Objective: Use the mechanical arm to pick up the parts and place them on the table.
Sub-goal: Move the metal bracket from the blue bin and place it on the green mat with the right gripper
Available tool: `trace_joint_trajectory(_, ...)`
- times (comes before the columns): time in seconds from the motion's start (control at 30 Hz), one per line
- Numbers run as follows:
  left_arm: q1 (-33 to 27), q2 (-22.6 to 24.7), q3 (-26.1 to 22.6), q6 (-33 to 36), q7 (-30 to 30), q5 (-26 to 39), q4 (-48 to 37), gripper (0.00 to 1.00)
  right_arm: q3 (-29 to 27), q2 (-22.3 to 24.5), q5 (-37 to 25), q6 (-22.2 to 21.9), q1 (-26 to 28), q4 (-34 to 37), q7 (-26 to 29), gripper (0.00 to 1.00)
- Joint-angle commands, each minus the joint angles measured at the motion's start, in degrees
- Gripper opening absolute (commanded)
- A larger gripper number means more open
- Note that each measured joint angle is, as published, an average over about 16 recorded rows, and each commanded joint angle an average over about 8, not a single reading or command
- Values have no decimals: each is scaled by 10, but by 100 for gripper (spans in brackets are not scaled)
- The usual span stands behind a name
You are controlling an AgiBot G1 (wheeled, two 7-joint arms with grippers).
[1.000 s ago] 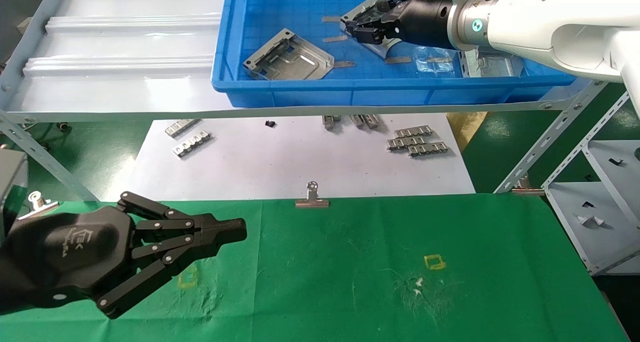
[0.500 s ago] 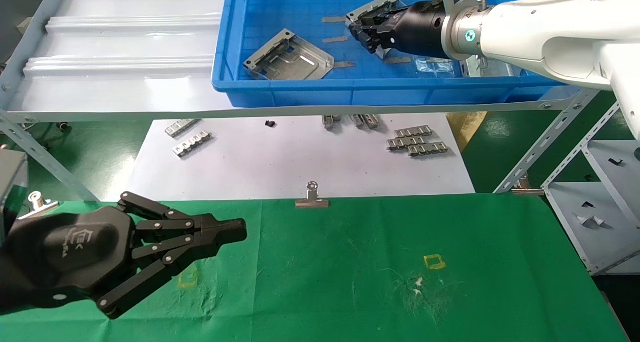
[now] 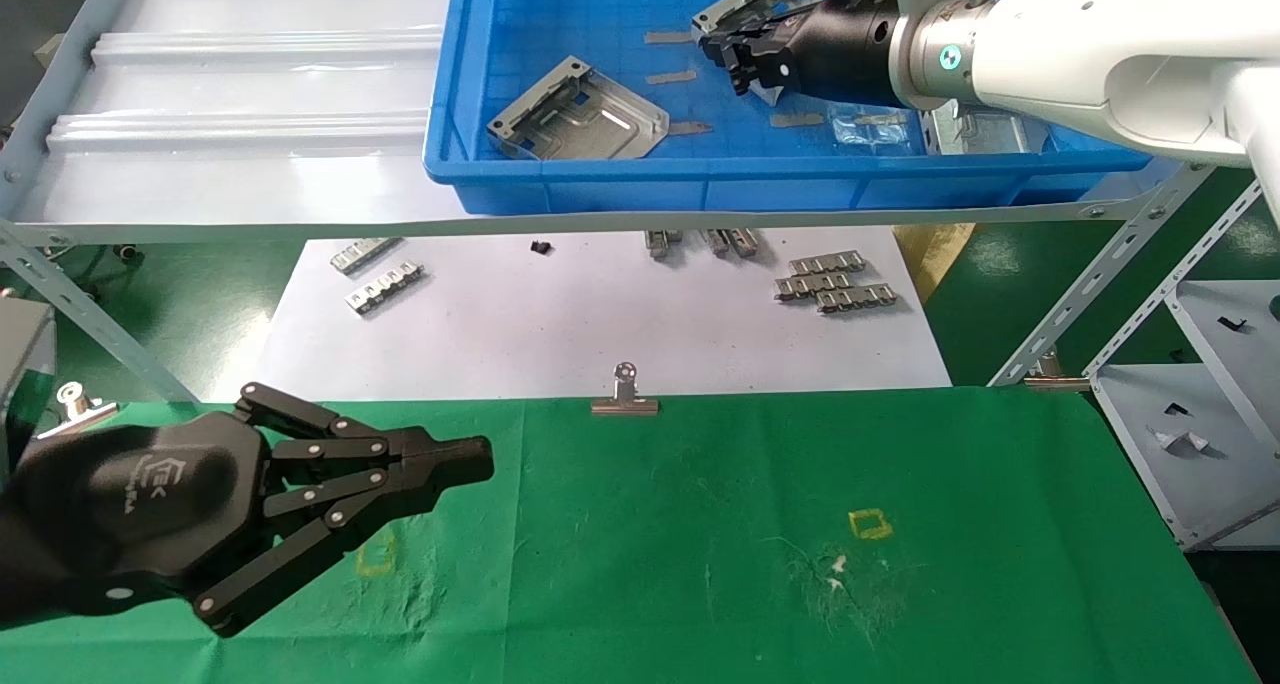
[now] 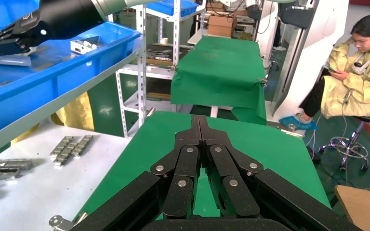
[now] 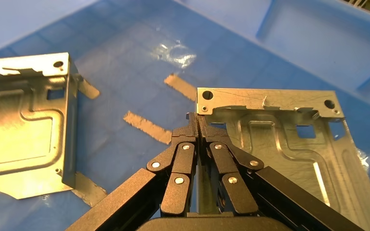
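In the head view my right gripper (image 3: pixel 728 56) is inside the blue tray (image 3: pixel 700 179), shut on the folded edge of a silvery stamped plate (image 3: pixel 745 4) that it holds tilted above the tray floor. The right wrist view shows the closed fingertips (image 5: pixel 197 118) pinching that plate (image 5: pixel 289 134). A second plate (image 3: pixel 580 116) lies flat in the tray to its left and also shows in the right wrist view (image 5: pixel 24 130). A third plate (image 3: pixel 985 129) lies partly hidden under the right arm. My left gripper (image 3: pixel 480 461) is shut and empty, parked above the green table (image 3: pixel 750 524).
Thin metal strips (image 3: pixel 672 77) lie on the tray floor. Below the tray shelf, a white sheet (image 3: pixel 600 314) carries small ridged strips (image 3: pixel 835 284). A silver binder clip (image 3: pixel 625 396) sits on the table's far edge. A grey rack (image 3: pixel 1190 404) stands at right.
My right gripper has closed on the plate, whose free edge now stands higher off the tray floor. The left arm has not moved.
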State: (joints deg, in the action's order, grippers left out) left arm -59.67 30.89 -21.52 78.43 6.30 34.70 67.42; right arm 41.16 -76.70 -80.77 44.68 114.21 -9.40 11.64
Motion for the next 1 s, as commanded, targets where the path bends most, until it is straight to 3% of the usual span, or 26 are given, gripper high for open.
trace_joint_trajectory(0.03, 0, 0, 0, 0, 0, 0, 0, 66, -1, 2, 5, 5, 5, 3, -3, 0)
trace_joint_trajectory(0.13, 0, 0, 0, 0, 0, 0, 0, 100, -5, 11, 13, 31, 19, 5, -20, 0)
trace_joint_trajectory(0.4, 0, 0, 0, 0, 0, 0, 0, 100, -10, 47, 25, 149, 62, 3, -86, 0)
trace_joint_trajectory(0.83, 0, 0, 0, 0, 0, 0, 0, 100, 3, 124, 26, 429, 124, -16, -181, 0)
trace_joint_trajectory(1.0, 0, 0, 0, 0, 0, 0, 0, 100, 24, 154, 33, 472, 123, -49, -207, 0)
